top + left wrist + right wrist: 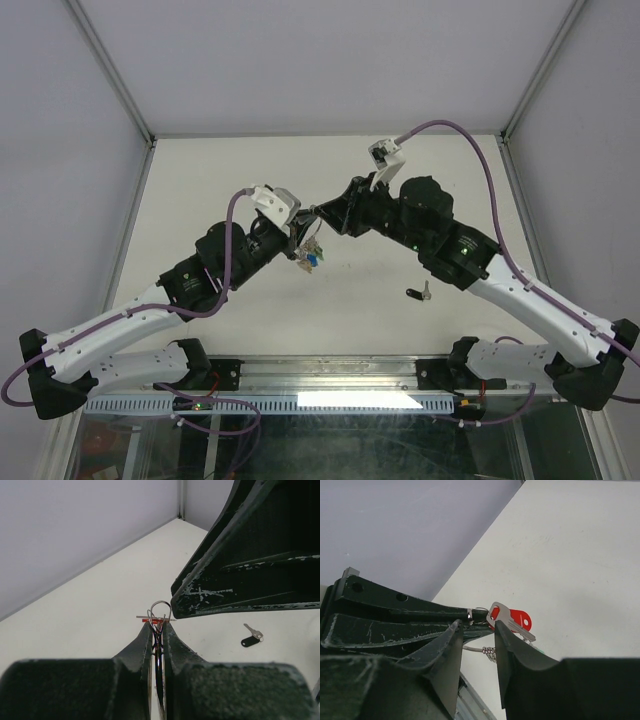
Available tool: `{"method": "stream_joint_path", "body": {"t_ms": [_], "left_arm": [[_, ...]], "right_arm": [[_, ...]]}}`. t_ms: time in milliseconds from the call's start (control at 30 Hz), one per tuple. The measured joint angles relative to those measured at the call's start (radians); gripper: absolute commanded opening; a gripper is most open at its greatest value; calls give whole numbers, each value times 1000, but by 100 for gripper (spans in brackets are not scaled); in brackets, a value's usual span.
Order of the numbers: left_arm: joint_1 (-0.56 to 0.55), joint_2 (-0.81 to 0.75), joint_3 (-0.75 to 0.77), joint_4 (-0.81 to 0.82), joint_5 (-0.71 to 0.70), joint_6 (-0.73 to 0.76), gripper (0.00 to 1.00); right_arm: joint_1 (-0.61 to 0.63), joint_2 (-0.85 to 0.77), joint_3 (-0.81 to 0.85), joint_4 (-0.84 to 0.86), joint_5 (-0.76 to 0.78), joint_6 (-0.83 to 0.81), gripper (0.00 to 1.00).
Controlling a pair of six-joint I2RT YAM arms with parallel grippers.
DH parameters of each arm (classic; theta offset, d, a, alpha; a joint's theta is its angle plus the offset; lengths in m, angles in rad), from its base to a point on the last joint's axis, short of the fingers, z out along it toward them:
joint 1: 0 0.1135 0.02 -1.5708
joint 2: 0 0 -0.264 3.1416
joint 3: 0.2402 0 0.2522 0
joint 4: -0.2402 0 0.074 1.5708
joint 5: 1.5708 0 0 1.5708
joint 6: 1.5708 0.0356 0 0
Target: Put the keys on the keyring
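Left gripper (157, 630) squeezes tight on the keyring (160, 607), above the table (220, 180). Right gripper (477, 630) is partly open (its fingers stand apart), just beside the red key (512, 620). Black key (251, 636) lies on the table.

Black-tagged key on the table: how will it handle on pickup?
Small silver metal key with black oval tag lies flat on the white table, so a pinch may skid it rather than get under. Tiny and metal: probably light, stiff. Tag sits angled to the blade, likely pivots when lifted.
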Motion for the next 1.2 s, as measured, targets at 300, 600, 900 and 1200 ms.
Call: {"method": "stream_joint_path", "body": {"t_ms": [300,600,900,1200], "left_arm": [[0,0,0,16,1,0,0],[0,-9,-14,20,6,1,0],[0,-13,-15,25,9,1,0],[0,-17,-16,28,6,1,4]], "right_arm": [[0,22,0,60,-15,22,26],[0,42,0,98,-41,39,22],[0,48,0,105,-52,47,13],[-3,54,0,105,-57,47,0]]}}
